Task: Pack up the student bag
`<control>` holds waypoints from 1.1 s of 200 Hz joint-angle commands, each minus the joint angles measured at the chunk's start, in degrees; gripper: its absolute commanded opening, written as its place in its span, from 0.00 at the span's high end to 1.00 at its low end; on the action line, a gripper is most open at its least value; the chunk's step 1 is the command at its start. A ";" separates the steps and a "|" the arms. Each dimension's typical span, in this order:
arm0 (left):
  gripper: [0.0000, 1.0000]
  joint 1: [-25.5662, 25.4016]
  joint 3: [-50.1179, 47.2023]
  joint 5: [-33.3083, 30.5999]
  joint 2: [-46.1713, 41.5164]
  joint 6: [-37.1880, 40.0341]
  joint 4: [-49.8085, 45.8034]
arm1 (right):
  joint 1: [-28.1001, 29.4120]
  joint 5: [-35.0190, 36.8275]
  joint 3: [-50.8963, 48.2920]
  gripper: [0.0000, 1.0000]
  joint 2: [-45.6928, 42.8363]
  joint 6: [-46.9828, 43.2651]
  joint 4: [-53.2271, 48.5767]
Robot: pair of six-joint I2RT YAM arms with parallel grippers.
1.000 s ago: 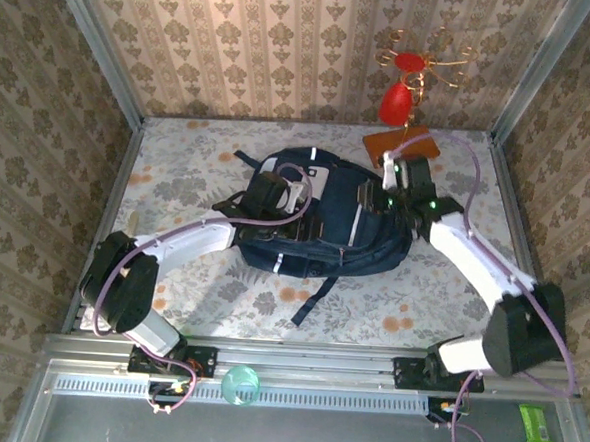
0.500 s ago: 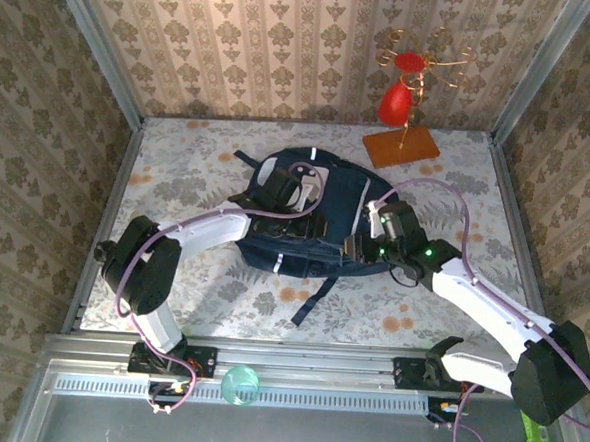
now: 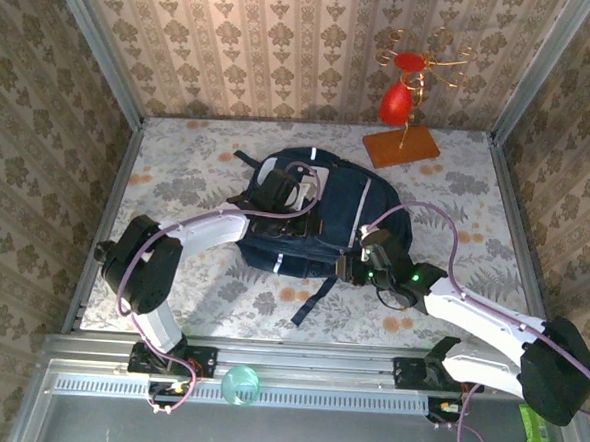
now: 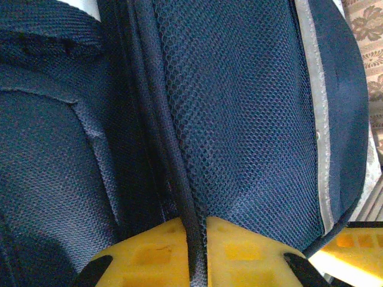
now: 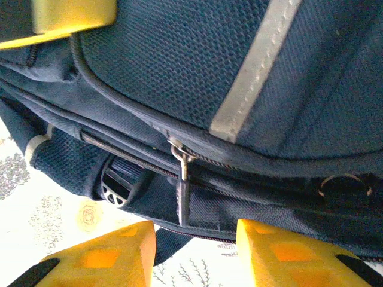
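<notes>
On a floral tabletop [image 3: 456,211], the large navy fabric student bag [image 3: 336,199] is lying centre. The left gripper [image 4: 194,245], not quite closed, is closing on its seam. The right gripper [image 5: 194,239], newly at five o'clock, is straddling the metal zipper pull [image 5: 181,197], jaws apart, likely readying a zip.

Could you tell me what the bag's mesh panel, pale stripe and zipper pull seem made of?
Mesh panel of the bag: navy synthetic knit, matte, honeycomb holes. Stripe: grey, possibly reflective tape, stitched along its edge. Zipper pull: likely metal, dull grey sheen.
</notes>
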 commanded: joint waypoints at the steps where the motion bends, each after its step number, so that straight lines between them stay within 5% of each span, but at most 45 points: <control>1: 0.90 0.09 -0.97 1.09 0.45 -0.06 0.77 | 0.66 3.59 -0.73 0.59 0.42 4.22 5.52; 220: 0.93 0.10 -1.83 2.23 0.18 -0.60 1.36 | 0.90 8.87 -0.61 0.78 10.02 11.07 16.05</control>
